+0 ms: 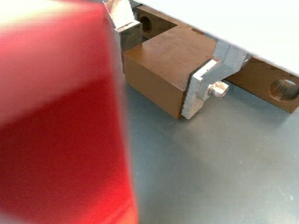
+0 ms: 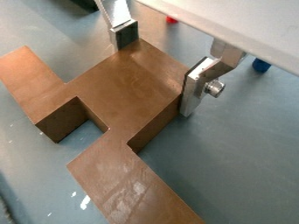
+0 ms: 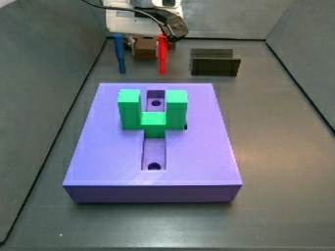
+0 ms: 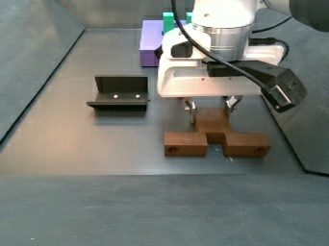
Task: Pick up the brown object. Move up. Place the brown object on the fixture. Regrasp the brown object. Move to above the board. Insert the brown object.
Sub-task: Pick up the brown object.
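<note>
While lowered close over the grey floor point(image 4: 77, 163), straddles the brown object point(image 4: 216, 142): the gripper point(image 4: 213, 110), nearest of all in a side view, toward the floor's near right part. Lying flat on the floor, that brown object, with a crosswise bar on the near side and a blocky stem running back between the fingers point(image 4: 194, 111).

Closer up in both wrist views, the same picture: silver plates with dark pads on either side of the stem point(image 2: 128, 87), gripper point(image 2: 163, 63) set narrow. Pads seemingly pressed to the stem's two flanks, though contact on the farther finger point(image 2: 125, 35) hard to confirm. In a wrist view, a slim brown strip with a round hole point(image 1: 284, 87) behind the stem point(image 1: 163, 70), and a large blurred red mass point(image 1: 52, 122) too close to make out.

Farther back and toward the floor's left edge, well apart from the gripper: the fixture point(image 4: 115, 93), dark, with an open recessed top, nothing on it.

Farthest in that side view, by the floor's far edge: the board point(image 4: 150, 40), purple. From the opposite side view, the board point(image 3: 197, 147) nearest, its central groove point(image 3: 155, 155) showing holes, a green U-shaped block point(image 3: 147, 110) across the groove; beyond it the fixture point(image 3: 216, 64), a red peg point(image 3: 163, 54) and a blue peg point(image 3: 120, 51) upright.
</note>
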